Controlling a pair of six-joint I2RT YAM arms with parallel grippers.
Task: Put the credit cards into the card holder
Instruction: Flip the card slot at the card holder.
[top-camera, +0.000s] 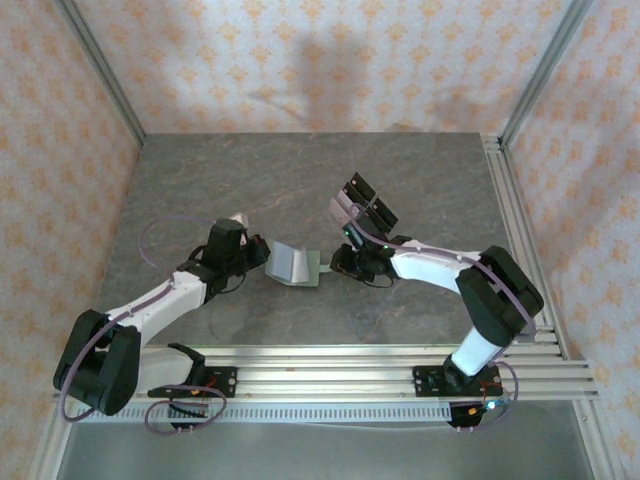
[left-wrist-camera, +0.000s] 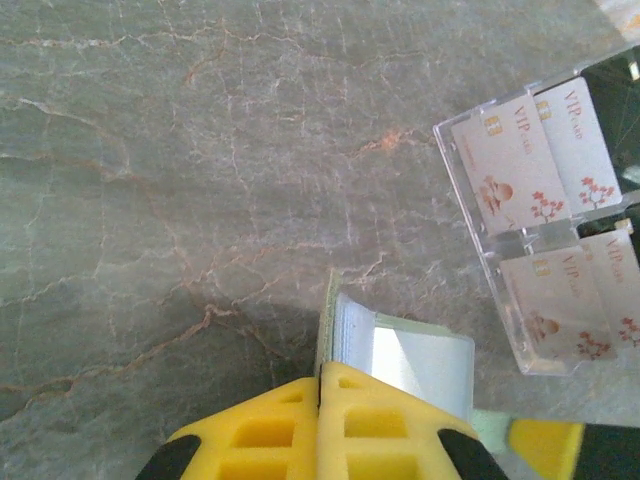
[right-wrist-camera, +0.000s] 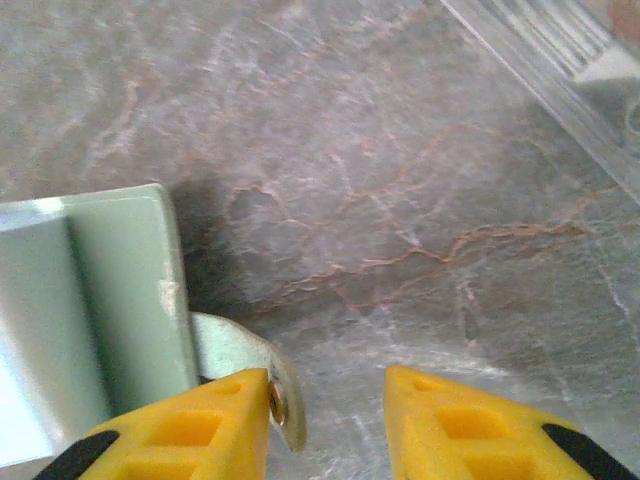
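High overview; close wrist views sharing card holder (left-wrist-camera: 400, 358)

Table (top-camera: 300, 180): grey stone pattern with rust and white veins.
Walls (top-camera: 300, 50): cream wallpaper with a repeating orange diamond motif.
Card holder (left-wrist-camera: 400, 365): sage green outside, pale blue-grey inside. Its snap tab (right-wrist-camera: 235, 345) is pale green with a brass-coloured stud.
Credit cards (left-wrist-camera: 515, 165): pale mauve-grey with orange "VIP" lettering, a small gold mark and a red blossom-branch print.
Tray (left-wrist-camera: 480, 240): clear.
Left gripper (left-wrist-camera: 320, 385) and right gripper (right-wrist-camera: 328, 385): yellow, black at the base.
Left arm (top-camera: 160, 300) and right arm (top-camera: 430, 265): white and black links.
Cable (top-camera: 150, 235): purple.
Frame rails (top-camera: 330, 365): silver.
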